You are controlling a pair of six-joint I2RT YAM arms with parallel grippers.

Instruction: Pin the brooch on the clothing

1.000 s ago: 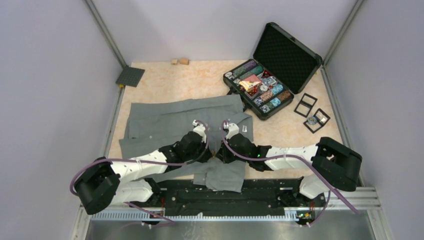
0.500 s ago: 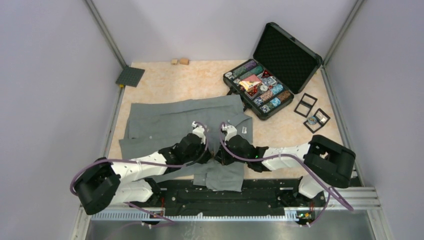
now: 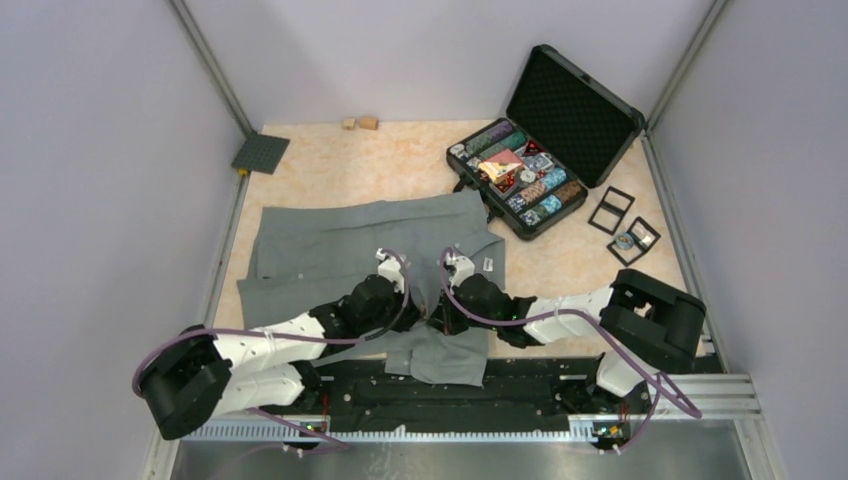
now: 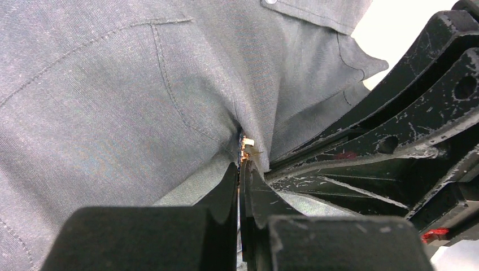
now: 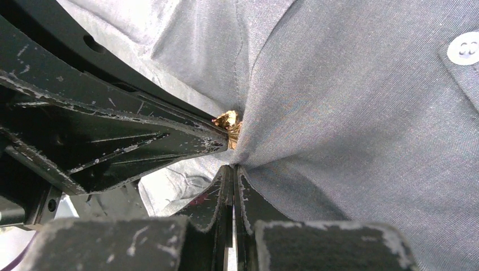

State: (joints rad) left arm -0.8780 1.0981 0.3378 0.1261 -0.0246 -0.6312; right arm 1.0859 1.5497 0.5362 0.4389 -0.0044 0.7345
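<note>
Fingertips [image 4: 227,186] of the left gripper [image 4: 239,169] are pressed tight together, clamped on the brooch [image 4: 247,148]; only a small gold edge of it pokes out just past them. That gold speck sits in a puckered fold of the shirt [image 3: 330,240], grey cloth gathered tightly around it, beside a line of pocket stitching. Directly to its right, the right gripper [image 5: 233,169] meets the same fold, its two fingers squeezed together on a pinch of the shirt fabric, touching the spot where the brooch shows. A pale button [image 5: 466,48] lies on the shirt further right. Seen from above, the shirt is spread across the near half of the table [image 3: 400,160], with both arms reaching onto its front and their tips nearly touching. Beyond the shirt's far right corner stands an open black case [image 3: 570,110] filled with coloured chips, and right of that lie two small black frames [image 3: 611,210].
</note>
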